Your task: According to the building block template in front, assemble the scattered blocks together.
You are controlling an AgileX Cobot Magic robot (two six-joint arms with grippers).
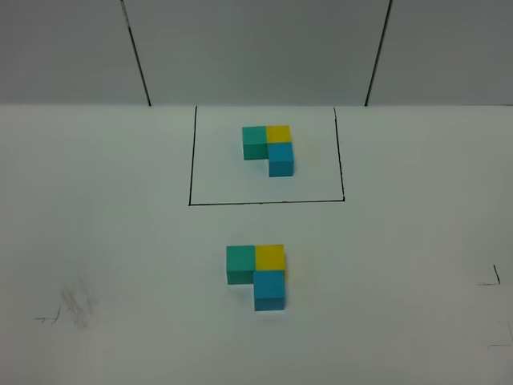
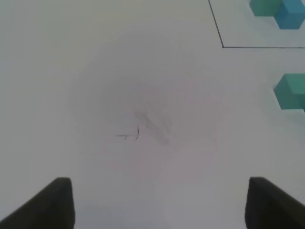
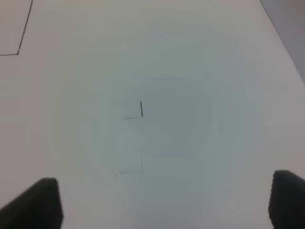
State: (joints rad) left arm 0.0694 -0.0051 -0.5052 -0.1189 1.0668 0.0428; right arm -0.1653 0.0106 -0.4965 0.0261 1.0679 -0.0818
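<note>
The building block template point(image 1: 269, 148) is an L of teal, yellow and blue cubes inside a thin black rectangle point(image 1: 192, 160) at the back middle. In front of it, unframed, the teal cube point(image 1: 240, 265), yellow cube point(image 1: 269, 257) and blue cube point(image 1: 270, 290) stand pressed together in the same L. Neither gripper shows in the high view. In the left wrist view my left gripper point(image 2: 159, 205) is open and empty over bare table; the teal cube point(image 2: 290, 90) and the template point(image 2: 279, 10) lie at the frame's edge. My right gripper point(image 3: 162, 205) is open and empty over bare table.
The white table carries small pen marks at the front left point(image 1: 56, 317) and at the right point(image 1: 489, 281). A grey wall with black seams point(image 1: 136, 56) rises behind the table's back edge. A corner of the drawn rectangle point(image 3: 24, 33) shows in the right wrist view.
</note>
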